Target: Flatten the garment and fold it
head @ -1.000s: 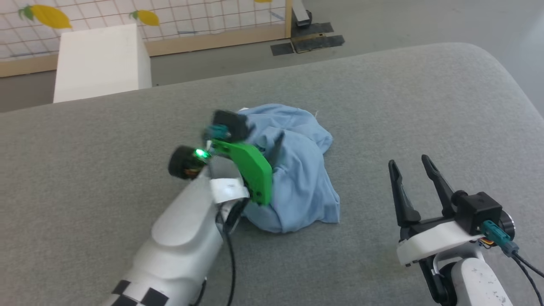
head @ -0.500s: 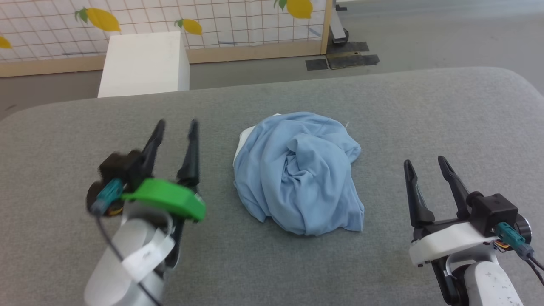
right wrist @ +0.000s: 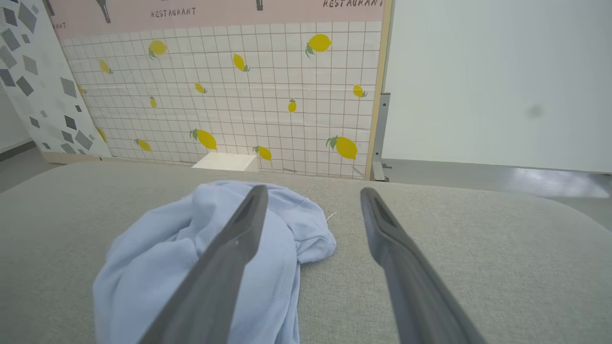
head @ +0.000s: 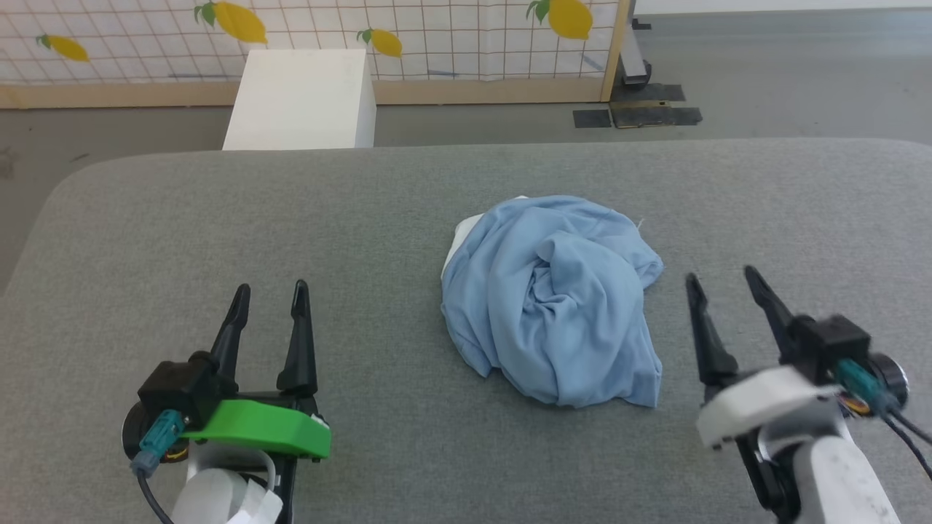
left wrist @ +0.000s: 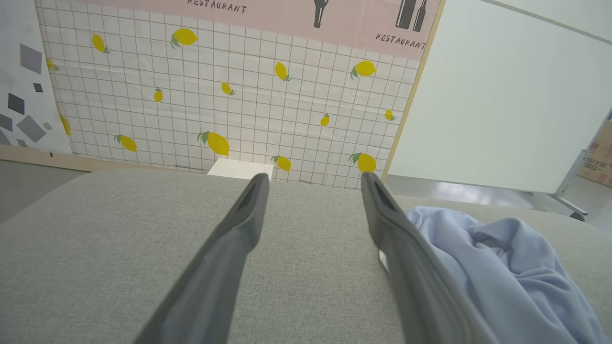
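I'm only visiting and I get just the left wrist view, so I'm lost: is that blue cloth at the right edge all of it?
Observer: No. The head view shows the shirt as one crumpled heap in the middle of the grey surface.
Operator: Is my gripper touching it?
Observer: No. The left gripper sits well to the shirt's left, with bare surface between them.
Operator: Is there another arm?
Observer: Yes. The right gripper is open near the shirt's right edge, with a small gap between them.
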Tool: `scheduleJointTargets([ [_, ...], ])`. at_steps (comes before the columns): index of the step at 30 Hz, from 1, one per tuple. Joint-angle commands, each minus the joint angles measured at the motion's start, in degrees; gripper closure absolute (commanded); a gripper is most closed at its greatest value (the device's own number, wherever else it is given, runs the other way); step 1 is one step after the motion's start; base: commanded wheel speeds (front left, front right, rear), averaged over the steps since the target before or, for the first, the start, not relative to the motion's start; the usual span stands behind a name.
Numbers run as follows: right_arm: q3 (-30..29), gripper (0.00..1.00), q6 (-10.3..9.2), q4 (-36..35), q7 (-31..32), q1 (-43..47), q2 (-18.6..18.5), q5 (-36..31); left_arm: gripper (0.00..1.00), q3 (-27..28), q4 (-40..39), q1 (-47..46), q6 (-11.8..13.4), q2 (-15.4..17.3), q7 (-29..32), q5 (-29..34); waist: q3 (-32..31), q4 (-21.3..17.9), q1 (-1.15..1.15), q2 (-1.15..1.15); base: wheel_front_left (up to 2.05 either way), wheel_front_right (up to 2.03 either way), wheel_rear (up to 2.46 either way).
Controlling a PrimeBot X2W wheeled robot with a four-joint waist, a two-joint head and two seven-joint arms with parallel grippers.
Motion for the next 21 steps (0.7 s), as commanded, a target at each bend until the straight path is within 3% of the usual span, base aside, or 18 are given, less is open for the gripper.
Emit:
scheduleJointTargets([
  [1,1.1,0.00,-0.10,0.7,1.9,-2.6,0.0,0.0,0.00,0.5,-0.4,0.8,-0.5,-0.6,-0.2,0.9,0.6,0.7,0.00,0.00,0.00,0.00,0.00],
  [9,9.8,0.00,-0.10,12.3,20.6,-15.5,-0.4,2.3,0.00,2.0,-0.5,0.1,-2.3,-2.9,-0.2,3.1,2.6,2.6,0.00,0.00,0.00,0.00,0.00],
  [14,12.8,0.00,-0.10,19.5,28.7,-21.6,-0.5,3.6,0.00,2.5,-0.3,-0.8,-3.1,-3.7,-0.2,3.7,3.9,4.0,0.00,0.00,0.00,0.00,0.00],
  [15,12.8,0.39,-0.10,21.0,30.2,-22.6,-0.6,3.2,0.00,2.6,-0.1,-1.0,-3.3,-3.9,-0.2,3.8,4.1,4.3,0.00,0.00,0.00,0.00,0.00],
  [16,12.9,0.62,-0.10,22.0,31.3,-23.3,-0.6,3.0,0.00,2.6,0.0,-1.2,-3.4,-4.0,-0.2,3.9,4.2,4.6,0.00,0.00,0.00,0.00,0.00],
  [17,12.9,1.00,-0.10,23.0,32.3,-23.9,-0.5,2.9,0.00,2.6,0.2,-1.3,-3.5,-4.1,-0.2,4.0,4.2,4.9,0.00,0.00,0.00,0.00,0.00],
  [21,13.1,1.00,-0.10,23.6,33.1,-24.6,-0.3,2.8,0.00,2.8,0.5,-1.3,-3.9,-4.3,-0.2,4.3,3.7,5.4,0.00,0.00,0.00,0.00,0.00],
])
